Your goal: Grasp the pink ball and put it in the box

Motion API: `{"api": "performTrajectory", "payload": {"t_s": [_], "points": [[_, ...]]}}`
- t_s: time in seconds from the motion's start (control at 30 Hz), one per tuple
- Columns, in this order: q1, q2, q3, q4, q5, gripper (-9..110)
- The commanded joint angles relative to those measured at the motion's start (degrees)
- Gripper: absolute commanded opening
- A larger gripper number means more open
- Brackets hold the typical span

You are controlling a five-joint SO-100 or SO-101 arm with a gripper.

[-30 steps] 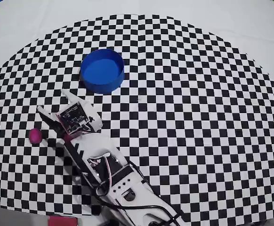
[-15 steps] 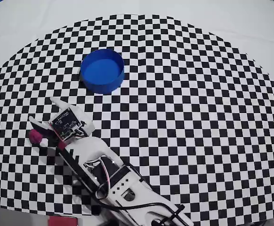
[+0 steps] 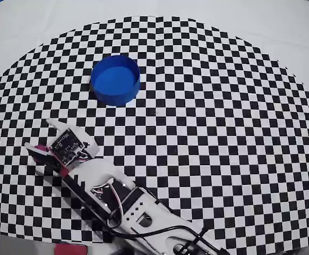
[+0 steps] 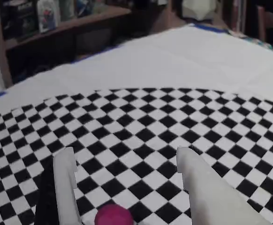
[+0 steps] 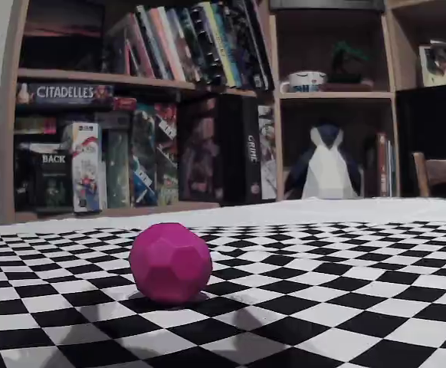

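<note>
Magenta-pink and faceted, the pink ball (image 3: 40, 148) is seen in the overhead view as a sliver near the bench's left edge, mostly hidden under the gripper (image 3: 36, 142); the fingers are spread apart high above it. The box (image 3: 115, 80), a blue round tub, is shown well apart from the ball, toward the far edge of the checkered mat (image 3: 207, 106).

In the wrist view, the ball (image 4: 113, 216) is found at the bottom edge, resting on the mat well below the two open fingers (image 4: 65, 180), nearer the left one; there is no contact.

In the fixed view, the ball (image 5: 170, 263) is shown sitting alone on the mat before a bookshelf (image 5: 131, 100); the fingers are not seen there.

The grasp is judged best made by centring the ball between the fingers, lowering a long way, and closing slowly, since a ball touched off-centre is likely to roll away.
</note>
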Motion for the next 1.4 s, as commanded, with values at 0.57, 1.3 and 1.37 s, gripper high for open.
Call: {"api": "performTrajectory", "payload": {"t_s": [0.57,1.3,1.37], "points": [[-2.1,-0.6,0.4,0.1,-0.4,24],[-3.2,-1.1,0.4,0.0,-0.4,24],[-3.2,-1.2,0.4,-0.4,-0.4,24]]}}
